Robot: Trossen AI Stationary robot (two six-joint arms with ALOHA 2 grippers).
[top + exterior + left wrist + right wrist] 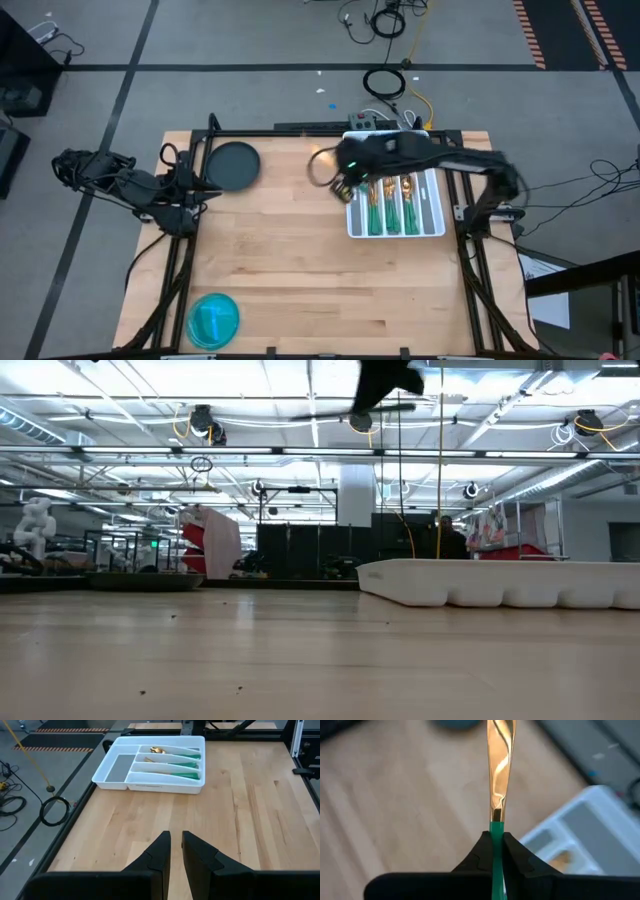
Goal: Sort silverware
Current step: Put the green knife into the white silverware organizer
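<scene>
One gold-headed, green-handled knife is clamped by its handle in the right gripper, held in the air just beside the white slotted plastic tray — seemingly the last piece, since the other gold-and-green silverware already lies in the tray's slots and none shows on the pale wooden table. The left gripper waits empty at its own edge near the dark round plate, fingers nearly together — and I can read no brand or writing anywhere.
</scene>
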